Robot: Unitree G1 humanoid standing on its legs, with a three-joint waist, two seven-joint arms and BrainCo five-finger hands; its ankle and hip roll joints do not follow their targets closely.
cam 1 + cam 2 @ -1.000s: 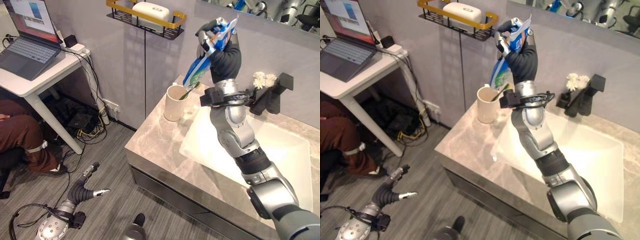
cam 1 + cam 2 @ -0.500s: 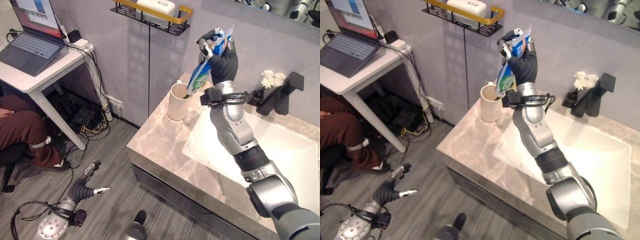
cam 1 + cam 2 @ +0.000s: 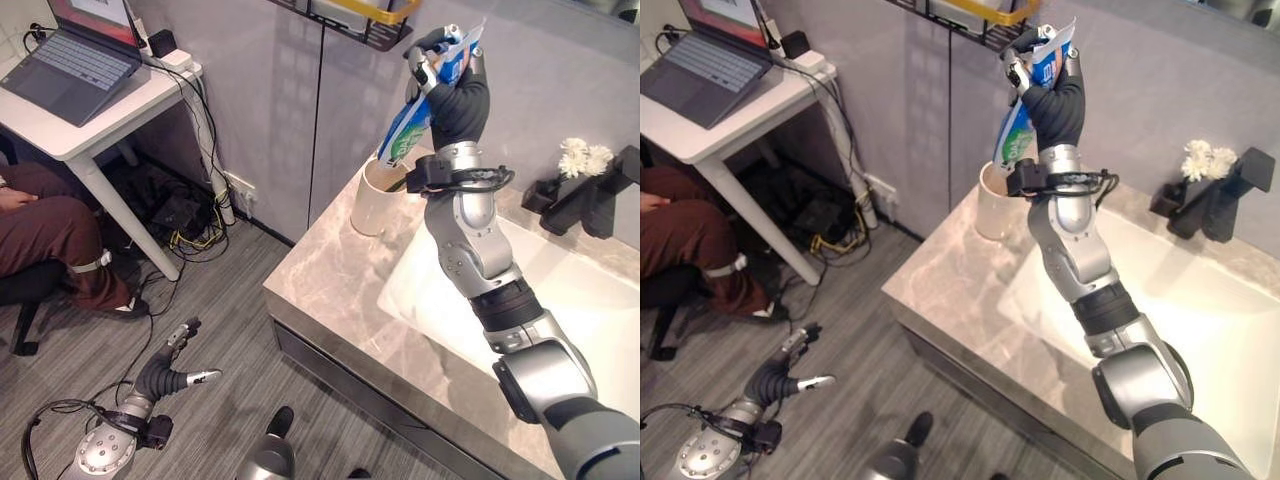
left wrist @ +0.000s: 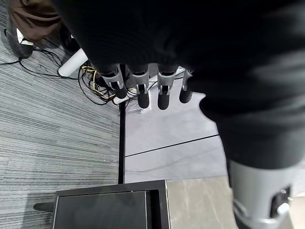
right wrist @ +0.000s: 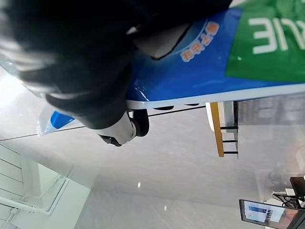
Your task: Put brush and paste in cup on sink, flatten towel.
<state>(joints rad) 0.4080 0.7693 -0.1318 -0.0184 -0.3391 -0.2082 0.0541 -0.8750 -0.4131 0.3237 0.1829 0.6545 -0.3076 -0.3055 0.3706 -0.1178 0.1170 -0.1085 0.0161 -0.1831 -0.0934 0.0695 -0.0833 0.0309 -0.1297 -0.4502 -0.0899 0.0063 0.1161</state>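
My right hand [image 3: 458, 98] is raised against the wall, shut on a blue, white and green toothpaste tube [image 3: 412, 118]. The tube hangs slanted, with its lower end just over the mouth of a cream cup [image 3: 376, 200]. The cup stands on the marble counter [image 3: 330, 290] at the sink's left. A thin green handle [image 3: 398, 184] leans inside the cup. In the right wrist view the tube [image 5: 228, 67] runs under the hand's curled fingers. My left hand [image 3: 168, 372] hangs low over the floor, with its fingers [image 4: 143, 93] straight and holding nothing.
A white basin [image 3: 560, 300] lies right of the cup, with a black tap [image 3: 590, 195] and white flowers [image 3: 585, 157] behind. A black and gold shelf [image 3: 370, 12] hangs above. At left stands a white table [image 3: 90, 130] with a laptop, a seated person [image 3: 50, 240] and floor cables [image 3: 190, 215].
The whole picture has shifted, so the camera moved. My right hand still holds the tube above the cup, and the left hand hangs as before.
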